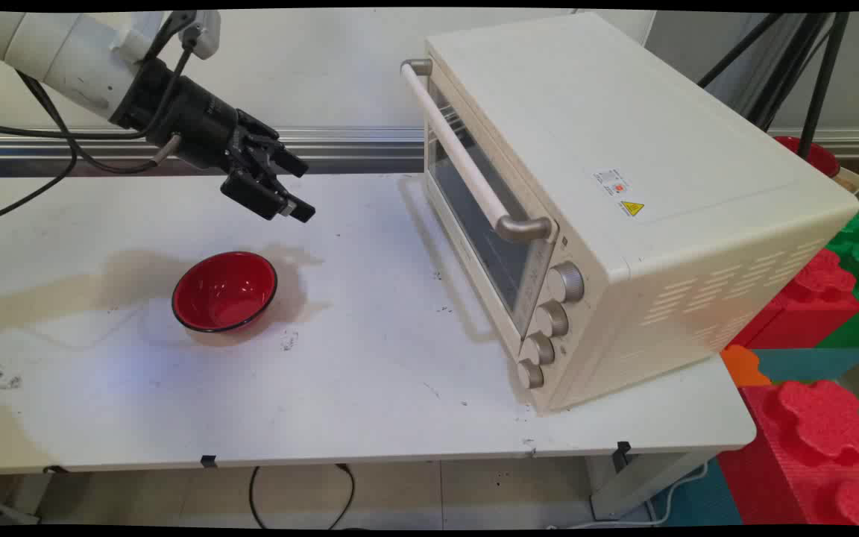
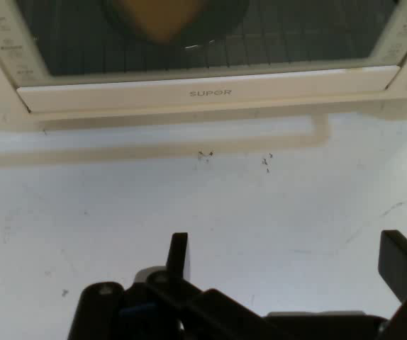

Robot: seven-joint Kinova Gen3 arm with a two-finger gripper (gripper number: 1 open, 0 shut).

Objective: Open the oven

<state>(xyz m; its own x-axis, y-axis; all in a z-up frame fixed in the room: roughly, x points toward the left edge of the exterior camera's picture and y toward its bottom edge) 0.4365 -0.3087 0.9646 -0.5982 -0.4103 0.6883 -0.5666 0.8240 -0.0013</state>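
My black gripper (image 1: 301, 189) hangs in the air above the table, open and empty, pointing toward the oven. In the hand view its two fingers stand wide apart around the gripper (image 2: 288, 258) with bare tabletop between them. A red bowl (image 1: 224, 291) with a dark rim sits empty on the table below and slightly left of the gripper. The cream toaster oven (image 1: 608, 201) stands to the right with its glass door (image 1: 478, 216) shut. Through the door (image 2: 203, 35), in the hand view, something orange-yellow (image 2: 162, 18) shows dimly inside.
The oven's long handle (image 1: 467, 153) runs across the door, and several knobs (image 1: 552, 317) line its near end. Red, green and orange foam blocks (image 1: 821, 418) stand off the table's right edge. A metal rail (image 1: 355, 138) runs along the back wall.
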